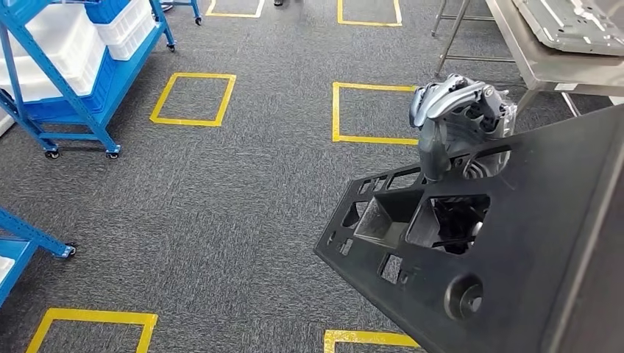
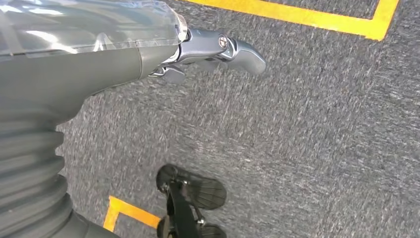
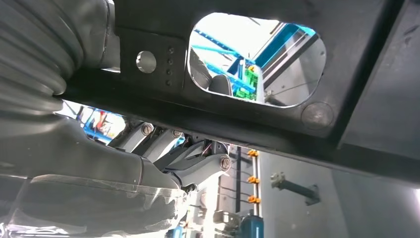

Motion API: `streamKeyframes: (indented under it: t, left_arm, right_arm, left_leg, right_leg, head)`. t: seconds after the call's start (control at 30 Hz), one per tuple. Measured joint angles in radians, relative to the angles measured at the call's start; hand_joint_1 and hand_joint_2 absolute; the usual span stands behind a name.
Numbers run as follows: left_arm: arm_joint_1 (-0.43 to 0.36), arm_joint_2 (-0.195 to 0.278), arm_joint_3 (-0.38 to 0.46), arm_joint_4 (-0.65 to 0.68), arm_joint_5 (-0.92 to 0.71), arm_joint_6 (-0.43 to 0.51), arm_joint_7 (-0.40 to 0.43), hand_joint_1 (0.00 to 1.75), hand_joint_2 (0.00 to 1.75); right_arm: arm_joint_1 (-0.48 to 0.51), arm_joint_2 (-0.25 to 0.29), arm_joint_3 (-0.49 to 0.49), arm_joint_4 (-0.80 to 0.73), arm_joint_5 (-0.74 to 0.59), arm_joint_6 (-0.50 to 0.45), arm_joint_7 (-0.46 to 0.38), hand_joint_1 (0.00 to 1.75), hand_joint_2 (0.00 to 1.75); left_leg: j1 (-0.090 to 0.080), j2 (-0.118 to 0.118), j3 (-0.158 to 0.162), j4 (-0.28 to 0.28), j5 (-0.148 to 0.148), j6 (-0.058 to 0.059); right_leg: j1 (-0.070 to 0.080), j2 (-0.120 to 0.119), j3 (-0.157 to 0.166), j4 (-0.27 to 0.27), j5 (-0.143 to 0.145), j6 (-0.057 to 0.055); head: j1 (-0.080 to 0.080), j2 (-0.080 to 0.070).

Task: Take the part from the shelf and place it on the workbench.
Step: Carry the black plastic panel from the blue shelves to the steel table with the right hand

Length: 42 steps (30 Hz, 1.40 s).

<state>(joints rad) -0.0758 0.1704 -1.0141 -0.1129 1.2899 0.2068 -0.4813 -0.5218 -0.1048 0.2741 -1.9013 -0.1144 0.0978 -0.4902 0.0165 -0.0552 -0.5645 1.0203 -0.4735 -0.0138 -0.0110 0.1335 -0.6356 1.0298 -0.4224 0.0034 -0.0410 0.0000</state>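
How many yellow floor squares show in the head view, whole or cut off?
6. Two whole: centre-left and centre. Four cut by the picture's edges: top middle, top right, bottom left, bottom middle. The black part may hide more.

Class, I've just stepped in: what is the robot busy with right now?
The robot's right hand grips a large black part by its upper edge, carrying it above the grey carpet. The metal workbench stands ahead at upper right, so the part is not yet set down. The left hand hangs over the floor, holding nothing.
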Motion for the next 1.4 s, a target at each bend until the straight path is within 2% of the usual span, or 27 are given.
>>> streamKeyframes:
  t: [0.03, 0.1, 0.17, 0.23, 0.27, 0.3, 0.33, 0.37, 0.4, 0.47, 0.53, 0.6, 0.67, 0.73, 0.77, 0.87, 0.93, 0.97, 1.0, 1.07, 1.1, 1.17, 1.2, 1.27, 1.3, 1.33, 1.4]
  left_arm:
    - [-0.002, 0.001, 0.001, 0.0, 0.0, 0.0, -0.001, 0.0, 1.75]
    - [-0.003, 0.001, 0.004, 0.0, 0.0, 0.0, -0.002, 0.0, 1.75]
    - [0.001, 0.002, 0.005, 0.0, 0.001, 0.0, -0.003, 0.0, 1.75]
    - [0.004, 0.002, 0.005, 0.0, 0.001, 0.0, -0.003, 0.0, 1.75]
    - [0.004, 0.002, 0.006, 0.0, 0.001, 0.001, -0.003, 0.0, 1.75]
    - [0.003, 0.002, 0.006, 0.0, 0.001, 0.001, -0.003, 0.0, 1.75]
    - [0.002, 0.002, 0.006, 0.0, 0.001, 0.001, -0.003, 0.0, 1.75]
    - [0.002, 0.002, 0.006, 0.0, 0.001, 0.001, -0.003, 0.0, 1.75]
    - [0.002, 0.002, 0.005, 0.0, 0.001, 0.001, -0.003, 0.0, 1.75]
    - [0.002, 0.002, 0.005, 0.0, 0.001, 0.002, -0.002, 0.0, 1.75]
    - [-0.001, 0.002, 0.005, 0.0, 0.001, 0.003, -0.002, 0.0, 1.75]
    - [-0.003, 0.002, 0.005, 0.0, 0.0, 0.003, -0.002, 0.0, 1.75]
    - [0.0, 0.002, 0.005, 0.0, -0.002, 0.003, -0.002, 0.0, 1.75]
    - [0.004, 0.002, 0.005, 0.0, -0.003, 0.003, -0.001, 0.0, 1.75]
    - [0.006, 0.002, 0.005, 0.0, -0.003, 0.003, -0.001, 0.0, 1.75]
    - [0.005, 0.002, 0.005, 0.0, -0.003, 0.003, 0.0, 0.0, 1.75]
    - [0.005, 0.002, 0.005, 0.0, -0.003, 0.003, 0.0, 0.0, 1.75]
    - [0.005, 0.003, 0.005, 0.0, -0.003, 0.003, -0.001, 0.0, 1.75]
    - [0.005, 0.003, 0.005, 0.0, -0.003, 0.003, -0.001, 0.0, 1.75]
    - [0.003, 0.006, 0.005, 0.0, -0.002, 0.003, -0.001, 0.0, 1.75]
    - [0.001, 0.006, 0.005, 0.0, -0.001, 0.004, -0.001, 0.0, 1.75]
    - [-0.001, 0.007, 0.005, 0.0, 0.001, 0.007, -0.003, 0.0, 1.75]
    - [0.001, 0.007, 0.005, 0.0, 0.001, 0.009, -0.004, 0.0, 1.75]
    - [0.004, 0.007, 0.005, 0.0, 0.001, 0.013, -0.003, 0.0, 1.75]
    - [0.005, 0.006, 0.005, 0.0, 0.001, 0.015, -0.002, 0.0, 1.75]
    - [0.004, 0.006, 0.005, 0.001, 0.001, 0.017, -0.001, 0.0, 1.75]
    - [0.003, 0.005, 0.005, 0.001, 0.001, 0.018, 0.001, 0.0, 1.75]
  right_arm:
    - [0.0, 0.0, 0.0, 0.002, 0.0, 0.0, 0.002, 1.75, 1.75]
    - [-0.005, -0.001, -0.001, 0.004, -0.001, 0.001, 0.004, 1.75, 1.75]
    - [-0.008, -0.001, -0.001, 0.008, -0.001, 0.001, 0.006, 1.75, 1.75]
    - [-0.008, -0.001, -0.001, 0.013, -0.002, 0.001, 0.006, 1.75, 1.75]
    - [-0.008, -0.001, -0.001, 0.015, -0.002, 0.001, 0.006, 1.75, 1.75]
    - [-0.008, -0.001, -0.001, 0.017, -0.002, 0.001, 0.006, 1.75, 1.75]
    - [-0.009, -0.001, -0.001, 0.019, -0.002, 0.001, 0.006, 1.75, 1.75]
    - [-0.01, -0.001, -0.001, 0.02, -0.003, 0.001, 0.006, 1.75, 1.75]
    - [-0.012, -0.001, 0.0, 0.021, -0.003, 0.001, 0.006, 1.75, 1.75]
    - [-0.014, -0.001, 0.0, 0.025, -0.005, 0.001, 0.006, 1.75, 1.75]
    - [-0.014, -0.003, 0.0, 0.027, -0.007, 0.001, 0.005, 1.75, 1.75]
    - [-0.017, -0.004, 0.0, 0.028, -0.007, 0.001, 0.005, 1.75, 1.75]
    - [-0.018, -0.003, 0.0, 0.03, -0.007, 0.001, 0.005, 1.75, 1.75]
    - [-0.015, -0.003, 0.001, 0.033, -0.008, 0.002, 0.005, 1.75, 1.75]
    - [-0.014, -0.003, 0.001, 0.035, -0.008, 0.002, 0.005, 1.75, 1.75]
    - [-0.014, -0.003, 0.001, 0.035, -0.008, 0.001, 0.005, 1.75, 1.75]
    - [-0.014, -0.003, 0.001, 0.035, -0.008, 0.001, 0.005, 1.75, 1.75]
    - [-0.014, -0.003, 0.001, 0.035, -0.008, 0.002, 0.005, 1.75, 1.75]
    - [-0.014, -0.003, 0.001, 0.036, -0.008, 0.002, 0.005, 1.75, 1.75]
    - [-0.014, -0.003, 0.001, 0.036, -0.008, 0.002, 0.005, 1.75, 1.75]
    - [-0.014, -0.003, 0.001, 0.037, -0.008, 0.001, 0.005, 1.75, 1.75]
    - [-0.015, -0.003, 0.001, 0.037, -0.008, 0.002, 0.004, 1.75, 1.75]
    - [-0.015, -0.003, 0.001, 0.037, -0.009, 0.002, 0.003, 1.75, 1.75]
    - [-0.01, -0.002, 0.001, 0.037, -0.009, 0.004, 0.003, 1.75, 1.75]
    - [-0.007, -0.002, 0.001, 0.038, -0.009, 0.006, 0.003, 1.75, 1.75]
    - [-0.005, -0.002, 0.001, 0.038, -0.009, 0.008, 0.003, 1.75, 1.75]
    - [-0.004, -0.002, 0.002, 0.038, -0.009, 0.013, 0.002, 1.75, 1.75]
  left_leg:
    - [0.0, 0.011, 0.002, -0.005, 0.004, 0.008]
    - [0.0, 0.035, 0.004, -0.015, 0.011, 0.023]
    - [-0.004, 0.059, 0.004, -0.017, 0.013, 0.03]
    - [-0.007, 0.085, 0.002, -0.017, 0.012, 0.03]
    - [-0.008, 0.097, 0.002, -0.017, 0.012, 0.03]
    - [-0.008, 0.108, 0.002, -0.017, 0.011, 0.028]
    - [-0.008, 0.119, 0.004, -0.016, 0.009, 0.026]
    - [-0.01, 0.128, 0.005, -0.015, 0.006, 0.023]
    - [-0.012, 0.137, 0.006, -0.014, 0.004, 0.018]
    - [-0.017, 0.156, 0.009, -0.013, -0.001, 0.007]
    - [-0.014, 0.167, 0.014, -0.013, -0.006, -0.004]
    - [-0.009, 0.128, 0.003, 0.024, -0.034, -0.014]
    - [-0.005, 0.077, -0.051, 0.14, -0.096, -0.018]
    - [-0.005, 0.064, -0.114, 0.264, -0.138, -0.02]
    - [-0.005, 0.063, -0.127, 0.283, -0.132, -0.02]
    - [-0.004, 0.057, -0.094, 0.189, -0.055, -0.015]
    - [-0.004, 0.055, -0.084, 0.165, -0.041, -0.015]
    - [-0.004, 0.043, -0.07, 0.132, -0.025, -0.013]
    - [-0.003, 0.021, -0.052, 0.091, -0.013, -0.011]
    - [-0.002, -0.006, -0.015, 0.005, 0.013, 0.004]
    - [-0.001, -0.003, -0.007, -0.011, 0.013, 0.012]
    - [0.0, 0.028, -0.001, -0.025, 0.02, 0.026]
    - [-0.003, 0.041, 0.001, -0.028, 0.02, 0.03]
    - [-0.006, 0.068, 0.001, -0.028, 0.019, 0.033]
    - [-0.006, 0.081, 0.001, -0.028, 0.017, 0.033]
    - [-0.006, 0.094, 0.002, -0.027, 0.016, 0.032]
    - [-0.006, 0.116, 0.007, -0.026, 0.011, 0.027]
  right_leg:
    - [-0.001, -0.006, -0.003, 0.003, -0.002, 0.005]
    - [0.002, -0.06, -0.028, 0.056, -0.035, 0.011]
    - [0.001, -0.116, -0.086, 0.179, -0.098, 0.015]
    - [-0.003, -0.127, -0.129, 0.273, -0.129, 0.019]
    - [-0.004, -0.13, -0.126, 0.27, -0.118, 0.02]
    - [-0.004, -0.135, -0.103, 0.23, -0.093, 0.019]
    - [-0.004, -0.144, -0.069, 0.17, -0.063, 0.018]
    - [0.0, -0.167, -0.03, 0.1, -0.041, 0.015]
    - [0.005, -0.186, -0.001, 0.046, -0.028, 0.01]
    - [0.016, -0.203, 0.021, -0.004, -0.025, -0.002]
    - [0.017, -0.179, 0.021, -0.01, -0.022, -0.016]
    - [0.013, -0.157, 0.025, -0.018, -0.017, -0.03]
    - [0.011, -0.135, 0.027, -0.02, -0.015, -0.039]
    - [0.013, -0.108, 0.027, -0.019, -0.014, -0.042]
    - [0.014, -0.094, 0.027, -0.018, -0.014, -0.042]
    - [0.014, -0.062, 0.028, -0.012, -0.016, -0.04]
    - [0.014, -0.058, 0.028, -0.011, -0.016, -0.039]
    - [0.013, -0.053, 0.028, -0.01, -0.017, -0.038]
    - [0.012, -0.043, 0.024, -0.007, -0.017, -0.034]
    - [0.006, -0.007, 0.015, -0.005, -0.014, -0.014]
    - [0.006, -0.009, 0.008, -0.001, -0.015, -0.004]
    - [0.009, -0.059, -0.02, 0.055, -0.049, 0.006]
    - [0.009, -0.094, -0.049, 0.115, -0.081, 0.008]
    - [0.003, -0.121, -0.111, 0.239, -0.129, 0.015]
    - [0.0, -0.125, -0.126, 0.267, -0.132, 0.018]
    - [-0.003, -0.129, -0.12, 0.254, -0.115, 0.02]
    - [-0.005, -0.156, -0.056, 0.133, -0.053, 0.021]
  head:
    - [0.0, 0.0]
    - [0.0, 0.0]
    - [0.0, 0.0]
    - [0.0, 0.0]
    - [0.0, 0.0]
    - [0.0, 0.0]
    - [0.0, 0.0]
    - [0.0, 0.0]
    - [0.0, 0.0]
    - [0.0, 0.0]
    - [0.0, 0.0]
    - [0.0, 0.0]
    - [0.0, 0.0]
    - [0.0, 0.0]
    - [0.0, 0.0]
    - [0.0, 0.0]
    - [0.0, 0.0]
    - [0.0, 0.0]
    - [0.0, 0.0]
    - [0.0, 0.0]
    - [0.0, 0.0]
    - [0.0, 0.0]
    - [0.0, 0.0]
    - [0.0, 0.0]
    - [0.0, 0.0]
    - [0.0, 0.0]
    - [0.0, 0.0]
